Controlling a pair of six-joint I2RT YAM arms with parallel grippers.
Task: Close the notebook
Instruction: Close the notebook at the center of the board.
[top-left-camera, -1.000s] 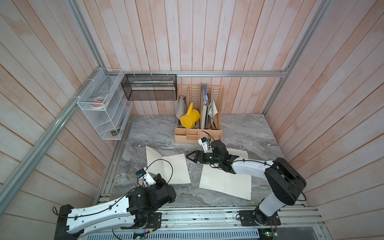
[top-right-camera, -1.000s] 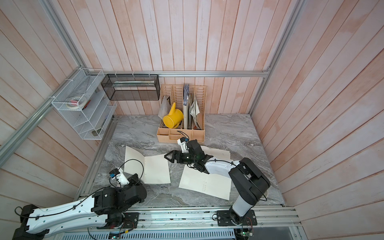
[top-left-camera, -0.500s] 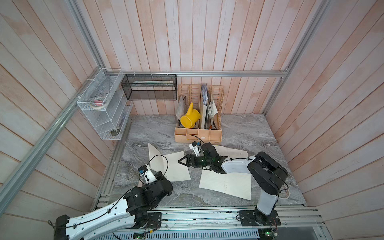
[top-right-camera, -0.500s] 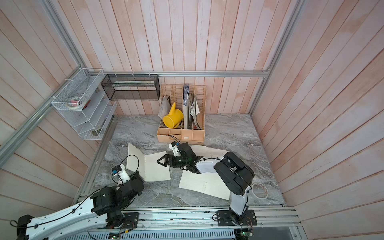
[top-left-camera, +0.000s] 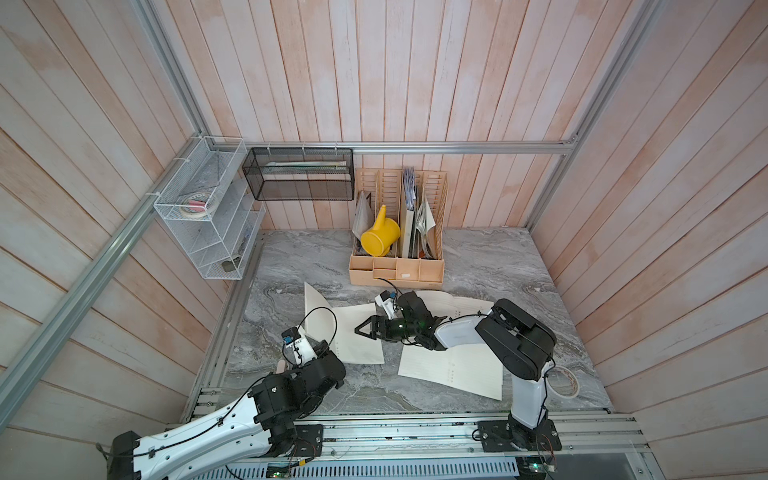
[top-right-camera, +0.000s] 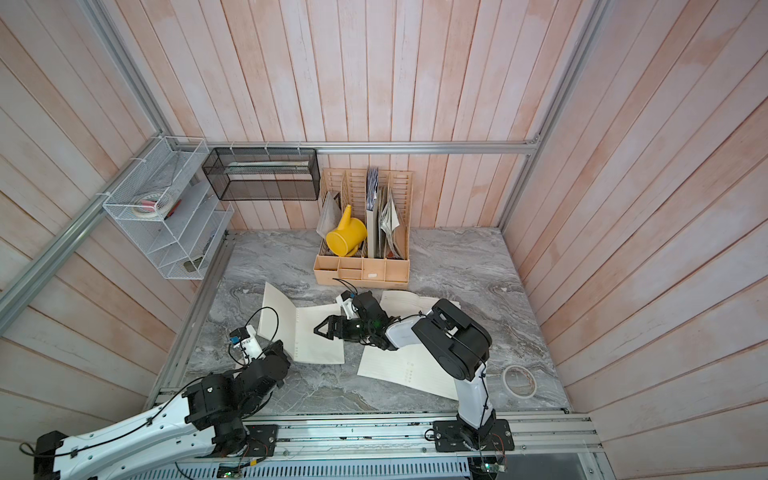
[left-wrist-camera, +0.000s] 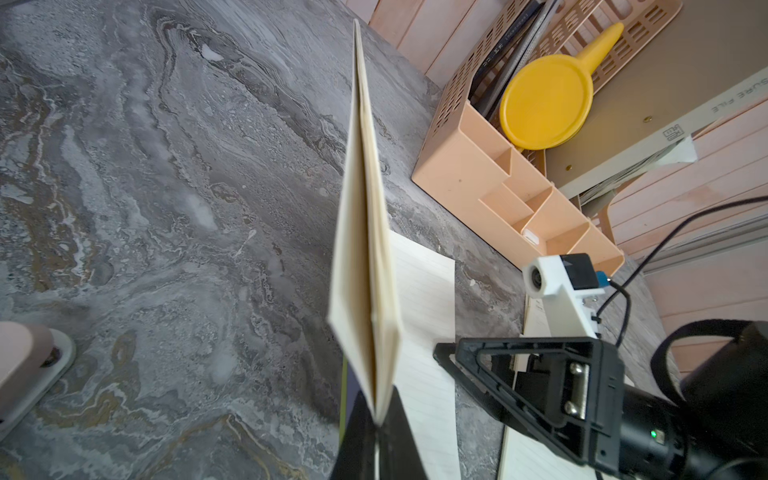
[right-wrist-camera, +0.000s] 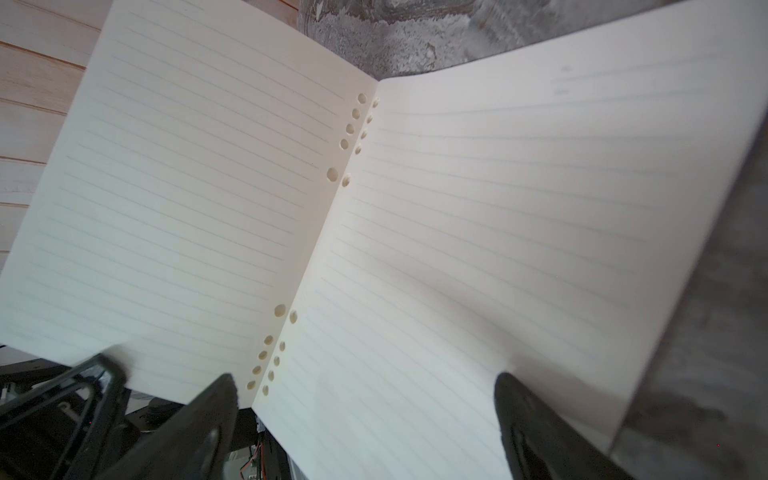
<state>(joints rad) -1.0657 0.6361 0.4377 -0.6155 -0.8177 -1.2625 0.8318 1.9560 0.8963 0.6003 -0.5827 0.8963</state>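
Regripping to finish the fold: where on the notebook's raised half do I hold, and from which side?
Its edge nearest the robot, where the left gripper is shut on the notebook. That half stands nearly upright, so jaws close across its faces. Come from the robot's side; the open right gripper is over the flat page.

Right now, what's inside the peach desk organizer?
The organizer holds a yellow watering can and upright folders and papers; a small white piece sits in a front compartment. The slot bottoms are covered.
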